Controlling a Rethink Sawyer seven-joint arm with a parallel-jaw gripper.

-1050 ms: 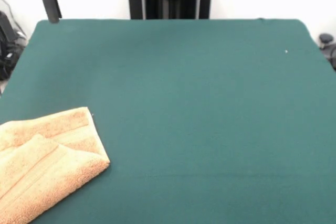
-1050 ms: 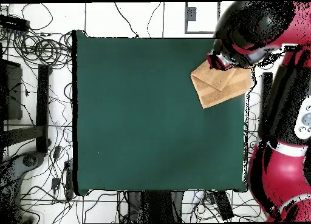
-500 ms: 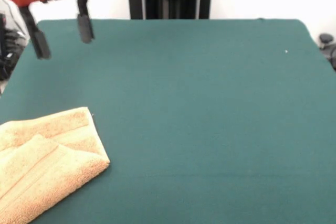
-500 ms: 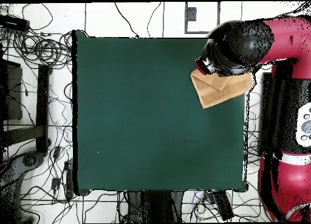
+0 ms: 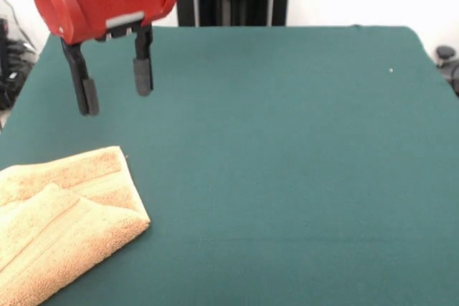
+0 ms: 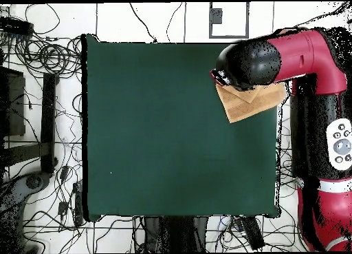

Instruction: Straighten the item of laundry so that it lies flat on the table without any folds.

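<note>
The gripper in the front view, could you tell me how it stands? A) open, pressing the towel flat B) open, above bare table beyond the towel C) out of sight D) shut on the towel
B: the gripper is open, its fingers apart and empty, hanging over the table clear of the folded towel.

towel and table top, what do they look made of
The towel looks like golden-tan terry cloth: a nubby looped pile with flatter woven bands, folded over itself. The table seems covered in plain dark green cloth, matte and smooth, possibly felt-like; what lies beneath is hidden.
</note>
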